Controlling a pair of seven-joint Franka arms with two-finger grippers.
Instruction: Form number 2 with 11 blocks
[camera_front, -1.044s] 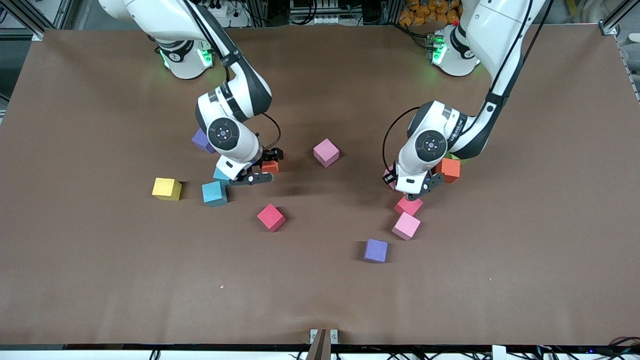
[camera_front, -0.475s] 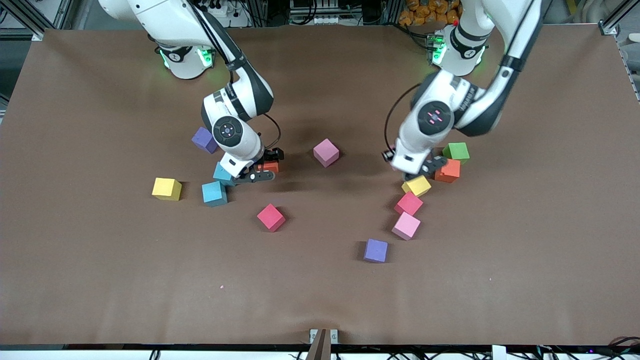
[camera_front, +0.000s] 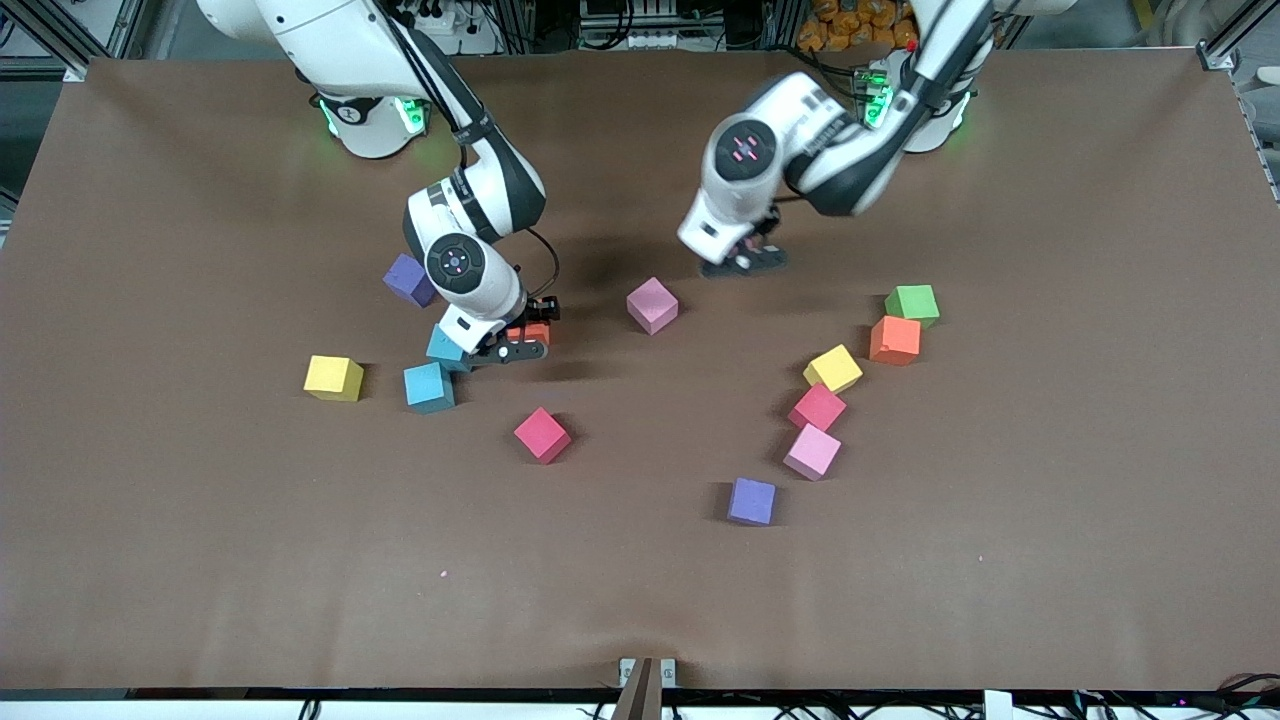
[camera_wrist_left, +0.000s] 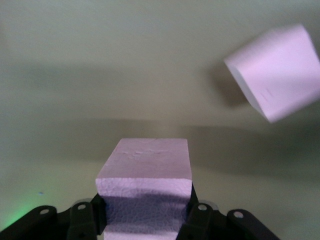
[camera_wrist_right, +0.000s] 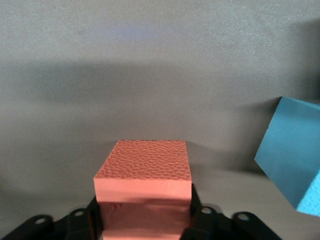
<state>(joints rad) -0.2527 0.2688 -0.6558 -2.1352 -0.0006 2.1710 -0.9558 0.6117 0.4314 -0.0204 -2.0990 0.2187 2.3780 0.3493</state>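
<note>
The left gripper (camera_front: 741, 262), up over bare table (camera_front: 1050, 520), is clamped on a matte pink cube (camera_wrist_left: 145, 172). The right gripper (camera_front: 517, 343) is closing on an orange cube (camera_wrist_right: 143, 172) beside a blue cube (camera_front: 445, 347); open cloth lies around both.

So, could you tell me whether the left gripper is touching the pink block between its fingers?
Touching. The left wrist view shows the left gripper with fingers flush against both sides of the pink block.

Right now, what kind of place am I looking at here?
Probably a robotics lab: two white arms bolted along a brown-covered table, aluminium framing and cabling at its edge, and loose foam cubes such as a yellow block scattered as practice pieces.
</note>
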